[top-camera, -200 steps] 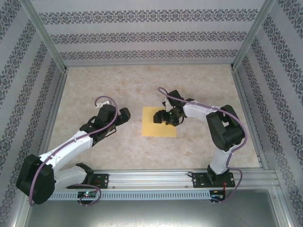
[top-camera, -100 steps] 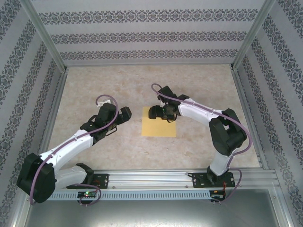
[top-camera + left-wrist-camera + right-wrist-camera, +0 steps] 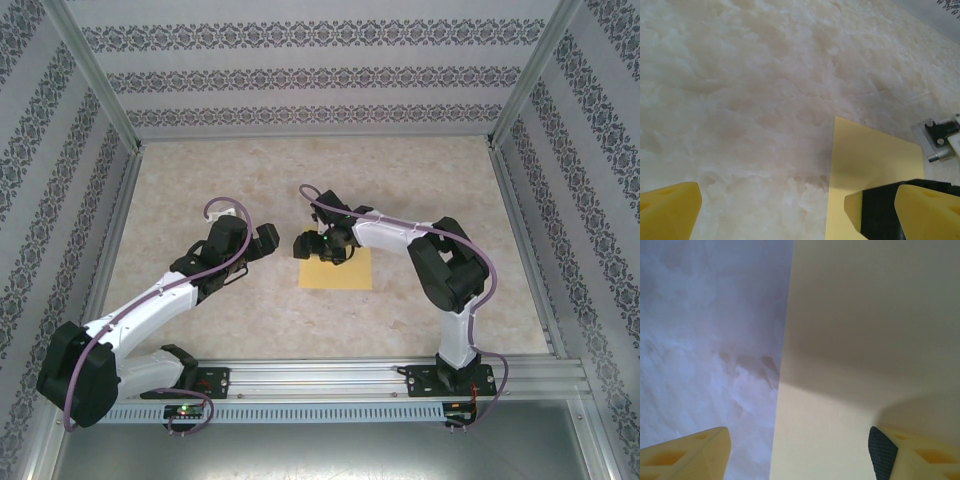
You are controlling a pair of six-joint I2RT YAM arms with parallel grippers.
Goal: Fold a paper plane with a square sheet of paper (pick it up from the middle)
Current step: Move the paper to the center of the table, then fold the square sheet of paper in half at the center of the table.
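Observation:
The square sheet of paper (image 3: pixel 340 272) lies flat and yellow on the marble table (image 3: pixel 200 180). My right gripper (image 3: pixel 308 243) hovers low over the sheet's far left corner. In the right wrist view it (image 3: pixel 800 460) is open, one finger over bare table and the other over the paper (image 3: pixel 865 340), straddling the sheet's left edge. My left gripper (image 3: pixel 264 240) sits just left of the sheet, apart from it. In the left wrist view it (image 3: pixel 800 215) is open and empty, with the paper (image 3: pixel 870 165) ahead on the right beside its right finger.
Patterned walls (image 3: pixel 320 75) and aluminium posts (image 3: pixel 95 75) enclose the table on three sides. A metal rail (image 3: pixel 330 375) with both arm bases runs along the near edge. Part of the right arm's wrist (image 3: pixel 941 141) shows beyond the paper.
The right gripper has slid leftward across the sheet, from its middle to its far left corner. The left arm has barely moved, and the paper stays flat in place.

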